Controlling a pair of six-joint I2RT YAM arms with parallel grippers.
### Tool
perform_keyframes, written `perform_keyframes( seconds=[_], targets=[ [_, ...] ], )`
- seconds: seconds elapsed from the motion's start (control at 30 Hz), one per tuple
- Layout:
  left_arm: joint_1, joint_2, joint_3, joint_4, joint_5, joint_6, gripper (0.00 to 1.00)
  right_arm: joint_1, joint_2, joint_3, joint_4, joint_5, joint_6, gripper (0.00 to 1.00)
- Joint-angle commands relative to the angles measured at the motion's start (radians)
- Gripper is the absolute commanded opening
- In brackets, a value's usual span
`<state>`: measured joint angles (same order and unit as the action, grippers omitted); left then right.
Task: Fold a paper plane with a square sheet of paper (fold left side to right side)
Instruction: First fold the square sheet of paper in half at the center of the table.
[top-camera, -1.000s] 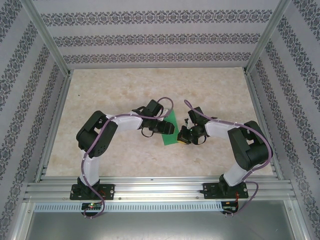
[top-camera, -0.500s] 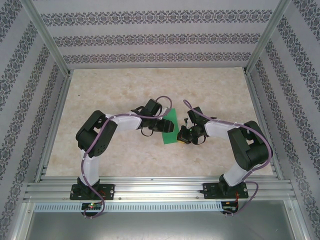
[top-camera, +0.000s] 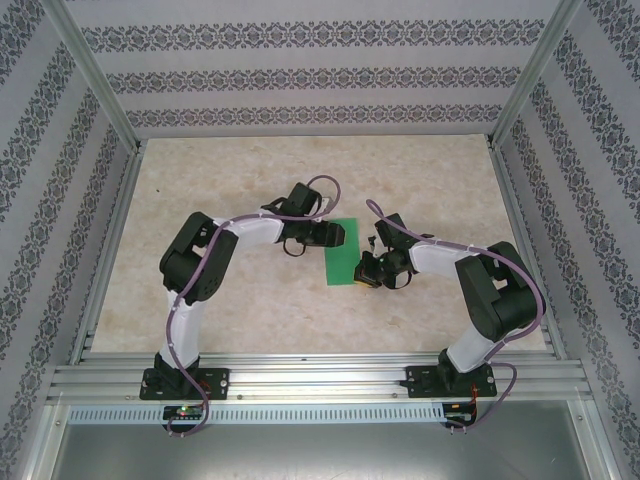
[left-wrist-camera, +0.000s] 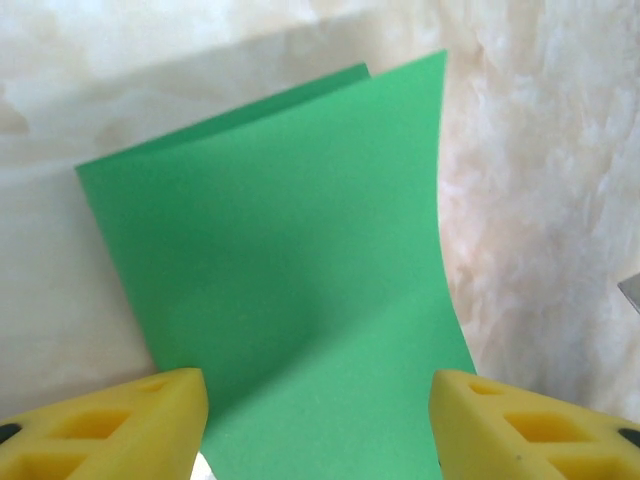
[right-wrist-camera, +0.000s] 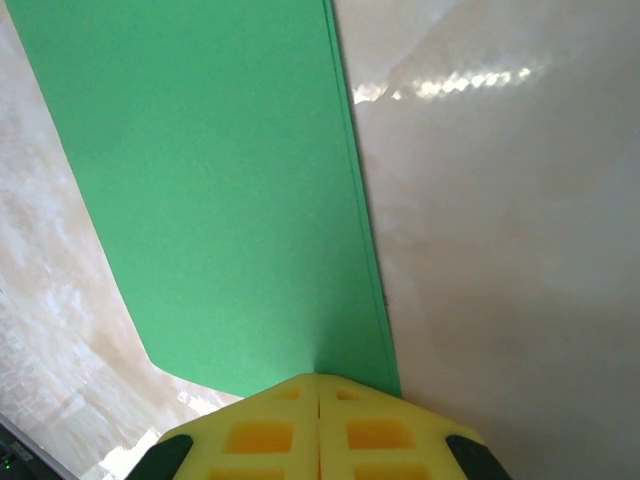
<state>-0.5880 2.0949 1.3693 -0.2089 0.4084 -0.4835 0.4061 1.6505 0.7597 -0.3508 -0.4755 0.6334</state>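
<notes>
Paper (right-wrist-camera: 220, 200) corner beneath right gripper (right-wrist-camera: 318, 398)

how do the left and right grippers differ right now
The left gripper stands open, its fingers wide apart; the right gripper is shut, fingers pressed together. The left sits at the left side of the folded green paper, the right at its right edge. Both have yellow fingers and face the paper.

Lab robot cell: alu-profile frame (top-camera: 320, 378), wallpaper-print walls (top-camera: 310, 90), marble-look tabletop (top-camera: 240, 180).
</notes>
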Motion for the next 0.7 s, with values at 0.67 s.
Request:
perform_keyframes(
  seconds=[0.67],
  targets=[
    [0.047, -0.122, -0.080, 0.094, 0.107, -0.009, 0.59, 0.004, 0.047, -0.037, -0.106, 0.153, -0.017, 0.07]
  ],
)
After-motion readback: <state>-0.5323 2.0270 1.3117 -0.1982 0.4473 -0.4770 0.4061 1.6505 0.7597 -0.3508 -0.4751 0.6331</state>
